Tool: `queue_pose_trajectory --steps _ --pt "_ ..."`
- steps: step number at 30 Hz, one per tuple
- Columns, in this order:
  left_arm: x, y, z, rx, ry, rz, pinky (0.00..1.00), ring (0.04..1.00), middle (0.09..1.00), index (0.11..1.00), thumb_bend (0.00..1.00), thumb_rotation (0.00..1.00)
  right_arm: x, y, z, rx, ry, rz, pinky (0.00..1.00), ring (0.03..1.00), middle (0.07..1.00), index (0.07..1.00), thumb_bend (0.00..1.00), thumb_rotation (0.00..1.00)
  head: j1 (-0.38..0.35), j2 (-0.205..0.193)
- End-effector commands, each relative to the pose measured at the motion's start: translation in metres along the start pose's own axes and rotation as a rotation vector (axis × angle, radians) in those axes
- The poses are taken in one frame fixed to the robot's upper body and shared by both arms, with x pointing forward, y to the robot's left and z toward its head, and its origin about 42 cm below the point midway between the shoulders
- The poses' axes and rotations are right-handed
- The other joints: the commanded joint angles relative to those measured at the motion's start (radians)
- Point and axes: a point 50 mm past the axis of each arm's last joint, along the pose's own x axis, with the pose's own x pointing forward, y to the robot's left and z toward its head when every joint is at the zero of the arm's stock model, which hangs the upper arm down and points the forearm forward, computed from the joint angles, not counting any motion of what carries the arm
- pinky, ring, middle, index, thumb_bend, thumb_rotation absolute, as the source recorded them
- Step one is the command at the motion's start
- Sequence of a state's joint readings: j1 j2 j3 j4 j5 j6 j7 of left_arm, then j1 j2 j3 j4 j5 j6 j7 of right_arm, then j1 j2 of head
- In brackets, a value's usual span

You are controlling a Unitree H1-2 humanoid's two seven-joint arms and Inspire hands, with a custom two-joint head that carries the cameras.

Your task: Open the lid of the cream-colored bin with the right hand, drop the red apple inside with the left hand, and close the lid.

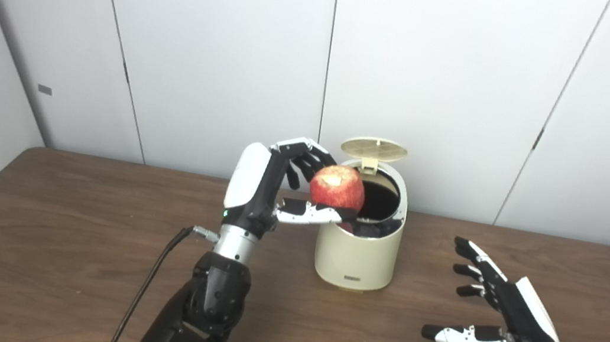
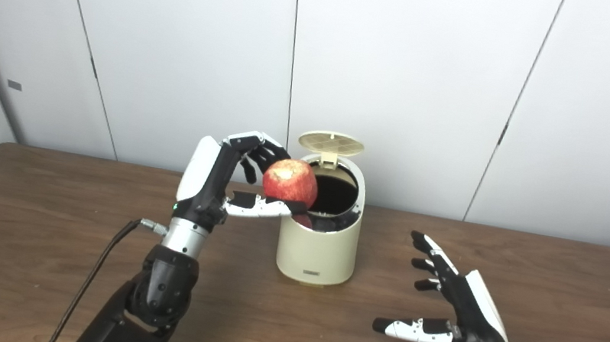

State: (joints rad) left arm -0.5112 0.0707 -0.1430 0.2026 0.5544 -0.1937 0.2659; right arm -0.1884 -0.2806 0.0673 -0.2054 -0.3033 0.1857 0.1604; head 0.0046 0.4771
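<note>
The brown wooden table (image 1: 57, 232) fills the lower half of the scene, with white wall panels (image 1: 226, 52) rising behind it. Near the table's middle stands the cream-colored bin (image 1: 356, 256), upright, its dark mouth showing. The lid (image 1: 374, 149) is up, tipped back on its hinge at the bin's 12 o'clock edge, its ribbed underside facing forward.

The left arm (image 1: 201, 311) reaches up from the bottom edge, at about 8 o'clock from the bin, with a black cable (image 1: 145, 286) running from its wrist down to the bottom edge. The left hand (image 1: 273, 184) is raised at the bin's 10 o'clock side and grasps the red apple (image 1: 338, 187): its fingers (image 1: 307, 156) curl over the top and back of the fruit, and the thumb lies low across its near side. The apple hangs above the bin's left rim, partly over the opening, not yet inside.

The right hand (image 2: 458, 312) hovers low over the table at the bin's 4 o'clock, well apart from it. It is released, fingers spread and holding nothing, palm facing left toward the bin.
</note>
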Motion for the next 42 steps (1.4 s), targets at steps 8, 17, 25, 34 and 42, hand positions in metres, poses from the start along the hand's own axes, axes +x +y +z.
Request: queue_pose_trajectory --steps 8,17,25,34,42 --pt "0.032 -0.002 0.018 -0.006 -0.109 0.063 0.29 0.439 0.484 0.484 0.51 0.0 0.001 -0.008 0.016 -0.017 -0.073 -0.038 0.7 0.846 0.915 0.908 0.74 0.15 -0.013 0.003" --pt "0.042 -0.02 0.013 -0.002 -0.107 0.089 0.31 0.453 0.473 0.487 0.51 0.0 0.0 -0.009 0.015 -0.02 -0.077 -0.044 0.71 0.841 0.92 0.906 0.75 0.17 -0.026 0.003" --pt "0.049 -0.028 0.009 -0.002 -0.108 0.081 0.3 0.443 0.481 0.484 0.51 0.0 -0.001 -0.008 0.014 -0.026 -0.081 -0.047 0.69 0.837 0.919 0.913 0.74 0.19 -0.035 0.008" --pt "0.053 -0.036 0.004 0.063 -0.134 0.076 0.28 0.444 0.475 0.488 0.51 0.0 -0.001 -0.005 0.018 -0.036 -0.065 -0.051 0.65 0.82 0.906 0.906 0.75 0.21 -0.041 0.011" --pt "0.051 -0.042 0.004 0.107 -0.143 0.044 0.33 0.455 0.462 0.523 0.52 0.0 -0.003 -0.004 0.021 -0.039 -0.07 -0.055 0.65 0.807 0.904 0.899 0.75 0.21 -0.044 0.018"
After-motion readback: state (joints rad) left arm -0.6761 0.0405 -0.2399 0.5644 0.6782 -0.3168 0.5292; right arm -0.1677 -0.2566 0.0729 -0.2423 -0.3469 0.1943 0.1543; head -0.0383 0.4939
